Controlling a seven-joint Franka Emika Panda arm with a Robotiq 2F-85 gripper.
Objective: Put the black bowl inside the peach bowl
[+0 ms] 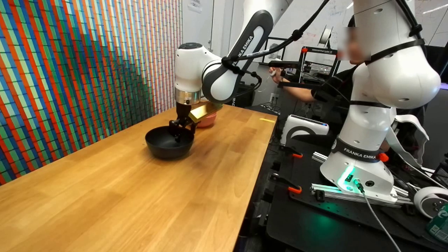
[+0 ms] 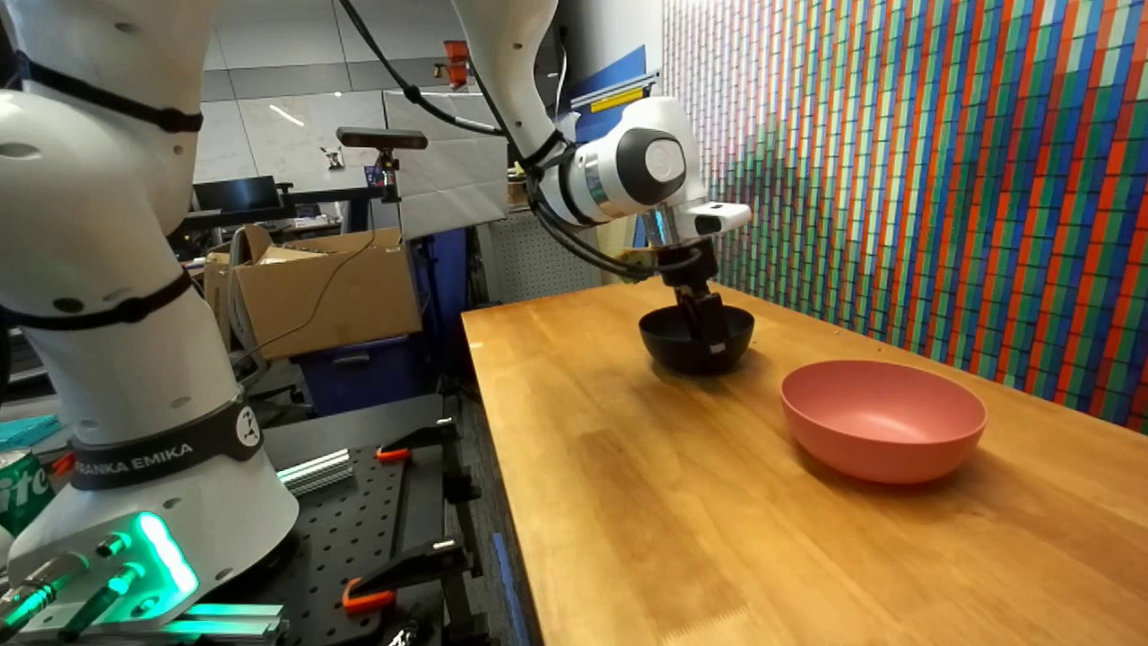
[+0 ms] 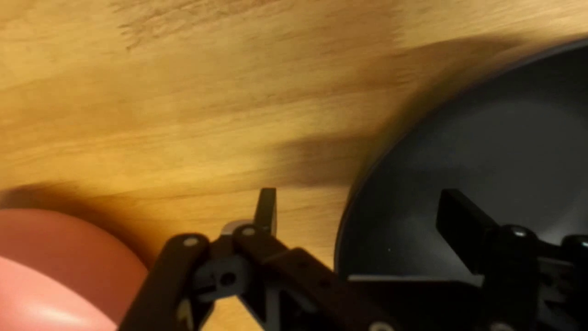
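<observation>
While the spread end effector (image 3: 359, 207) straddles black bowl (image 2: 682, 354) rim, gripping awaits.
Nesting in peach bowl (image 2: 883, 456), near right, remains.

The arm (image 1: 388, 78) is smooth and white, swelling into bulbous joints (image 2: 76, 193) and marked with shallow round dimples (image 1: 403, 99). A dark grey panel (image 1: 262, 18) with a long pale inset (image 1: 258, 34) carries white lettering (image 1: 245, 46), partly hidden. Round the base (image 1: 378, 171) runs a black band (image 1: 358, 153) reading FRANKA EMIKA, with a round emblem (image 2: 247, 426) at its side. Black straps (image 1: 397, 50) girdle the arm, and a thick black cable (image 1: 287, 42) is tied along it. Low on the base a light strip (image 2: 168, 549) glows green near round plugs (image 2: 65, 572). A polished metal collar (image 1: 187, 96) sits above the claw (image 3: 357, 197), whose black linkages (image 3: 321, 287) show pale grey screw heads (image 3: 248, 231).
</observation>
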